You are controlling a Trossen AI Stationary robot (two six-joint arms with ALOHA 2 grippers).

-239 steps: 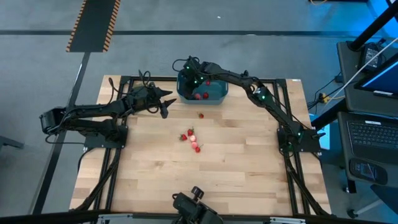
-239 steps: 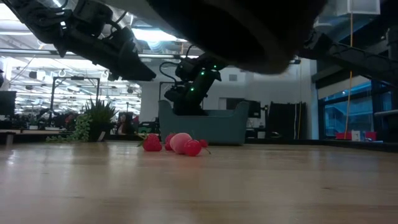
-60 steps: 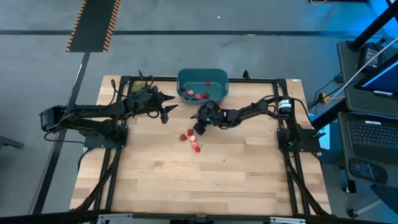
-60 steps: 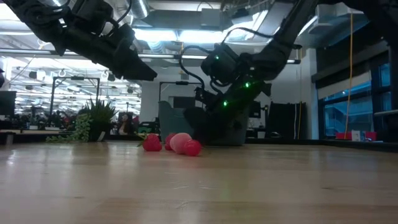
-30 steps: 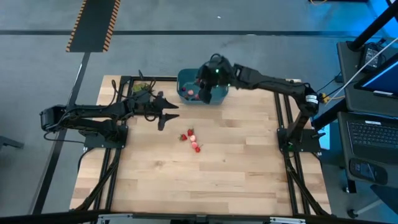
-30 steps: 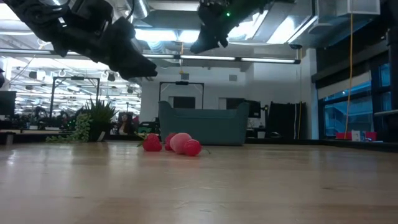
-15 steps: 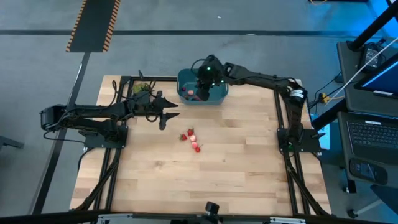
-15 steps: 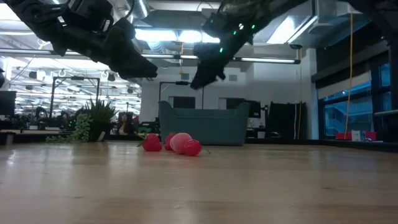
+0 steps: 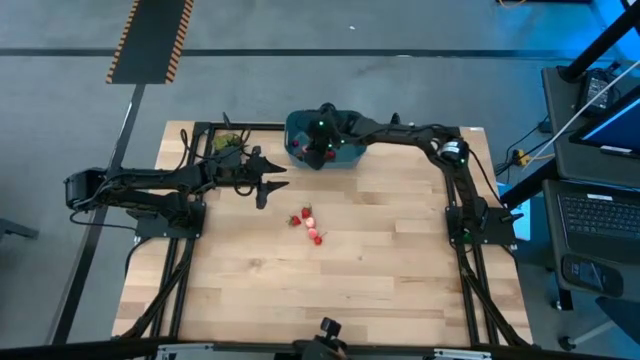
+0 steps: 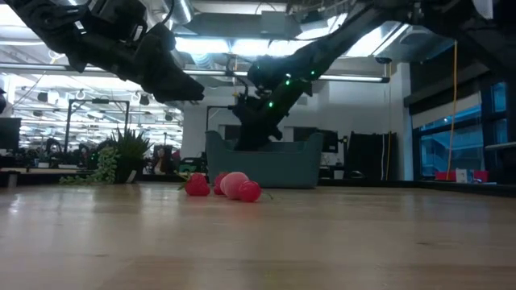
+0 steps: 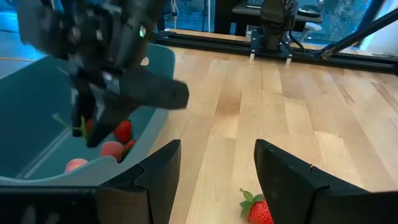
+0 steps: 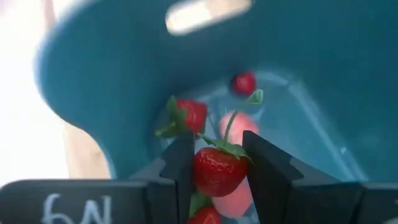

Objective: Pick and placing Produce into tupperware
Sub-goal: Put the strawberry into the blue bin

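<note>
Over teal tupperware (image 9: 350,152) | right fingers (image 12: 180,168) pinching glossy red green-topped strawberry (image 12: 217,169) | left fingers (image 11: 155,180) spread

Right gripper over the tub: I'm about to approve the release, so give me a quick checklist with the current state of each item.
1. Strawberry clamped between the right gripper fingers: ok.
2. Right gripper inside the teal tub's walls: ok.
3. Drop spot free of arm or hand: ok; only earlier berries lie below.
4. Left gripper open, empty, hanging over the table away from the tub: ok.
5. Remaining berries within reach on the table: ok.
</note>
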